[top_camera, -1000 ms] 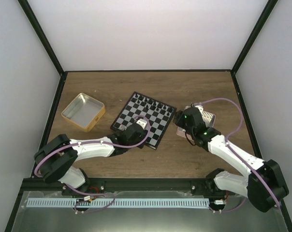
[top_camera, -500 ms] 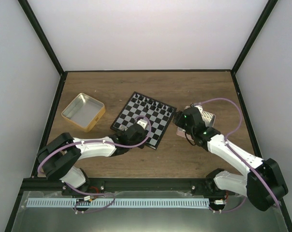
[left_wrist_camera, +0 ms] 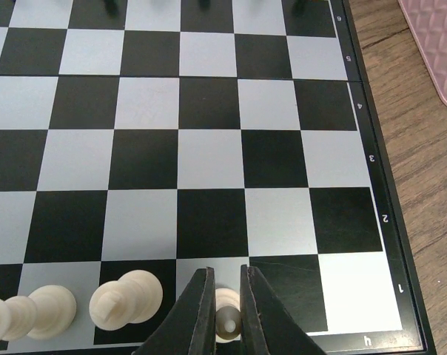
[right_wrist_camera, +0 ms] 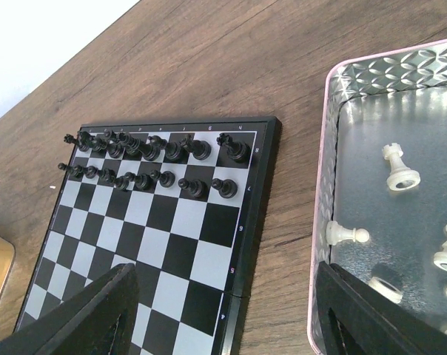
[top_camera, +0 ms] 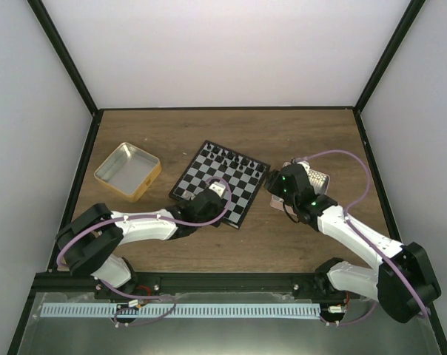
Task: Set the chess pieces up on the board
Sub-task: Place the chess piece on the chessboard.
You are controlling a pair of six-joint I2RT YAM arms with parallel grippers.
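One board (top_camera: 231,181) lies askew on the wooden surface (top_camera: 297,133) in the overhead view, with black pieces (top_camera: 234,158) lined along its far edge. My left hand (top_camera: 216,194) sits over its near edge; my right hand (top_camera: 277,186) hangs between the board and the pink tray (top_camera: 321,178); one yellow-sided tin (top_camera: 127,171) stands well to the left.

From my left wrist, my left hand (left_wrist_camera: 225,275) is pinched narrow on one cream piece (left_wrist_camera: 227,316), upright on a pale near-row square; three more cream pieces (left_wrist_camera: 127,299) stand in that row to its left, one cut by the frame.

From my right wrist, my right hand (right_wrist_camera: 225,281) gapes wide, holding nothing; two rows of glossy black pieces stand upright, the far ones too crowded to count. The tray's wall is diamond-embossed metal. It holds several cream figures that I can make out; one pawn (right_wrist_camera: 345,234) lies on its side, long axis across the floor.
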